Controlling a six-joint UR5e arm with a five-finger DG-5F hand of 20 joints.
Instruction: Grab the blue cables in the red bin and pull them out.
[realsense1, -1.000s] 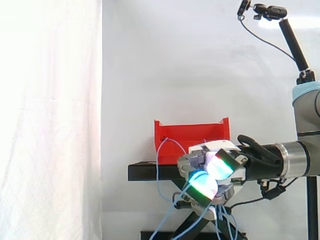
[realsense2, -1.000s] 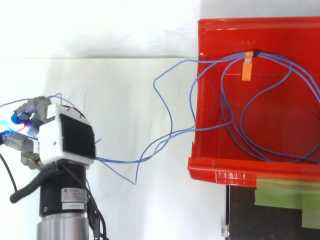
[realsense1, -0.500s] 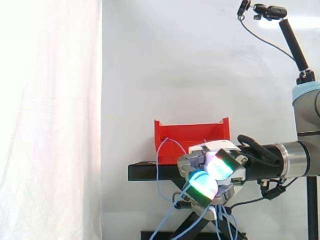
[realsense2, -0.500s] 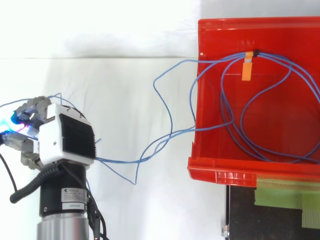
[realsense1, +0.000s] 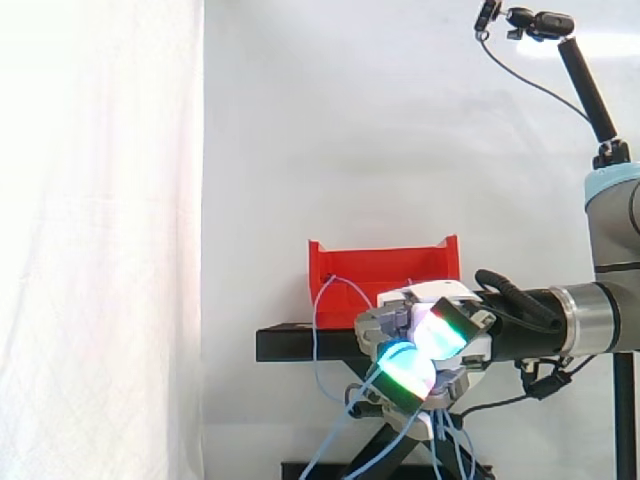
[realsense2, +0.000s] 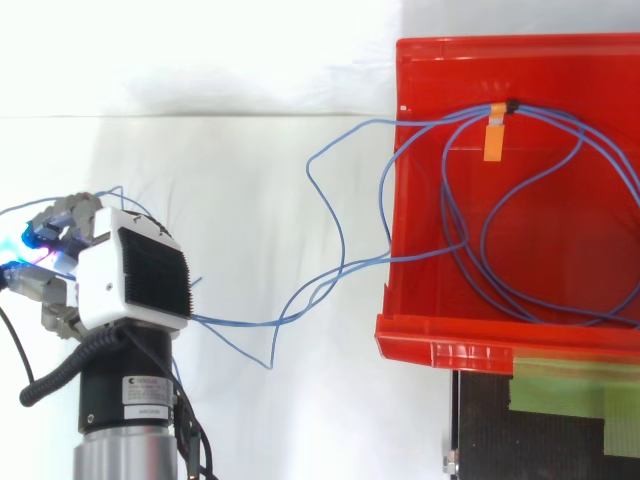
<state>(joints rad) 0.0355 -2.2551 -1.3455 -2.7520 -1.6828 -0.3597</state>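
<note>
Blue cables (realsense2: 342, 245) clenched in curled hand (realsense2: 130, 275)

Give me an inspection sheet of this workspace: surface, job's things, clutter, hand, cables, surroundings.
Surface: black stand under the red bin, green tape on it.
Job's things: red bin, blue cables looped inside.
Clutter: nothing seen.
Hand: hand clear of the bin, fingers curled round the blue cables.
Cables: bundled at an orange tag in the bin; strands cross its wall to the hand.
Surroundings: white curtain; camera on a black pole.
</note>
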